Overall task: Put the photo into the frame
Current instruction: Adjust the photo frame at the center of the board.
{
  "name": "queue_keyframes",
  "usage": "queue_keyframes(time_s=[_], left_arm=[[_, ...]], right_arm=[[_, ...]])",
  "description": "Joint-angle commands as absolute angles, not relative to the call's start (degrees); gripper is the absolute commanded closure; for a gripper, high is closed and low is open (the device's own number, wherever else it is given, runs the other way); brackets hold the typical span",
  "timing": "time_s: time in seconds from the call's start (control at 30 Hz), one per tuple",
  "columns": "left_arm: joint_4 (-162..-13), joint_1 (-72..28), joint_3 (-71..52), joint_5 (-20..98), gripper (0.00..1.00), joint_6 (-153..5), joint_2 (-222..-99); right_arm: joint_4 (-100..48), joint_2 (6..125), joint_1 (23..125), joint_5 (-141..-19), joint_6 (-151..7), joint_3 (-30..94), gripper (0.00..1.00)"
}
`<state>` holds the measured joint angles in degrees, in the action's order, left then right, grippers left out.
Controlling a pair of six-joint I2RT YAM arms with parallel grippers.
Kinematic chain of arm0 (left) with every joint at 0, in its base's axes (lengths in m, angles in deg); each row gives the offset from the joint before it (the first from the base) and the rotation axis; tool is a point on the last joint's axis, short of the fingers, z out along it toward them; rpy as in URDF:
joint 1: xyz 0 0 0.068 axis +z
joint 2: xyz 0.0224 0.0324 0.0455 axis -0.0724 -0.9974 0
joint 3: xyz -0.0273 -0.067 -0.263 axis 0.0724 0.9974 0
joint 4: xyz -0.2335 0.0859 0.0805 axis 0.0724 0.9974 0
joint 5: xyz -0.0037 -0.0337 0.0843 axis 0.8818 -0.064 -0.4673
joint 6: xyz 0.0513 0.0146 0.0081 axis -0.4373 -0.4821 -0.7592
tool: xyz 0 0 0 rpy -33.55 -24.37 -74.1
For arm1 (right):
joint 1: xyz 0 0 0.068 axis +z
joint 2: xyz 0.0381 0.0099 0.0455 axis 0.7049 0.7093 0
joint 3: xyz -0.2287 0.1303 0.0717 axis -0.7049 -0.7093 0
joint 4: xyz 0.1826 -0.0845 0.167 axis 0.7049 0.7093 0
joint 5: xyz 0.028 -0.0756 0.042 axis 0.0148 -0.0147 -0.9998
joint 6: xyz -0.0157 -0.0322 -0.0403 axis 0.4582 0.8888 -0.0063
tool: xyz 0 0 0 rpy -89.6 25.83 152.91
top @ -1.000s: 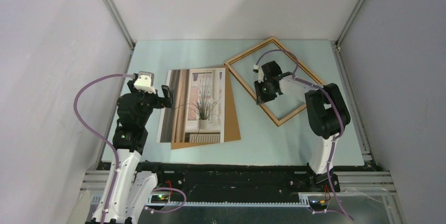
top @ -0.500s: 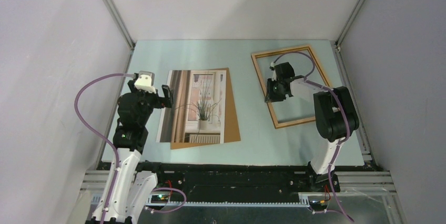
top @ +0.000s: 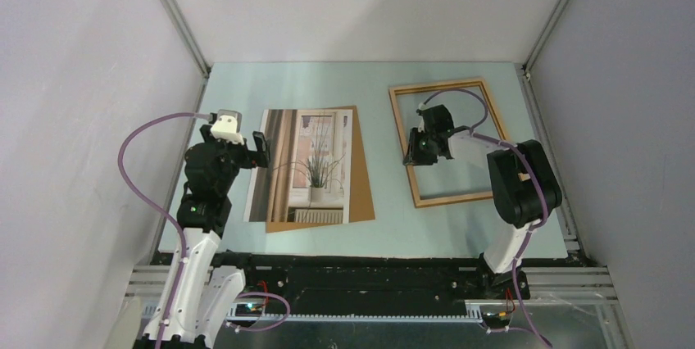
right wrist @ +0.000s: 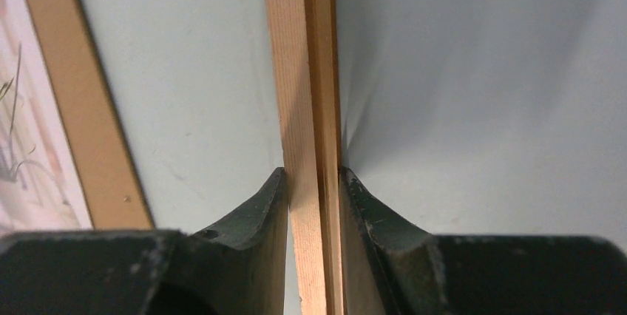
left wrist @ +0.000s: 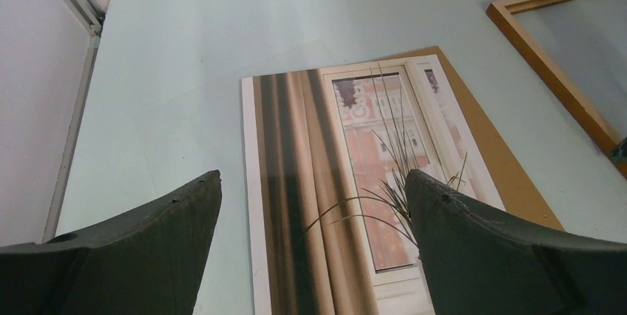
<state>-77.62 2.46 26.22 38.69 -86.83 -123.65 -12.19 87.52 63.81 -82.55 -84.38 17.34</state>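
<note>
The right tool (right wrist: 314,182) pinches the 9 o'clock rail of the frame (top: 438,84), at 2 o'clock on the worktop (top: 270,87). The photo (top: 303,165) lies face up on a board (top: 361,185) at 10 o'clock. The left tool (left wrist: 310,182) gapes wide and empty at the photo's 9 o'clock edge.

One photo (top: 302,165); one frame (top: 437,83); one backing board (top: 361,179); two grippers: left gripper (top: 261,151), right gripper (top: 412,155).
</note>
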Motion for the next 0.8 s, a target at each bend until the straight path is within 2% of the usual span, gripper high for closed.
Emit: queue_keyframes(time_s=[0.0, 0.23, 0.47, 0.77], left_arm=[[-79.3, 3.0, 26.1, 37.7, 0.02, -87.8, -123.4], [-79.3, 2.9, 26.0, 37.1, 0.02, -88.1, -124.0], [-79.3, 3.0, 26.1, 36.8, 0.02, -88.3, -124.1], [-76.9, 3.0, 24.2, 32.0, 0.02, -89.5, -126.6]], right_arm=[[-13.7, 85.6, 67.4, -88.0, -91.1, 15.1, 0.70], [-14.7, 88.5, 72.4, -91.9, -91.4, 17.1, 0.57], [-14.3, 89.6, 73.6, -94.8, -91.6, 20.1, 0.33], [-14.7, 86.3, 74.6, -88.4, -86.0, 24.3, 0.12]])
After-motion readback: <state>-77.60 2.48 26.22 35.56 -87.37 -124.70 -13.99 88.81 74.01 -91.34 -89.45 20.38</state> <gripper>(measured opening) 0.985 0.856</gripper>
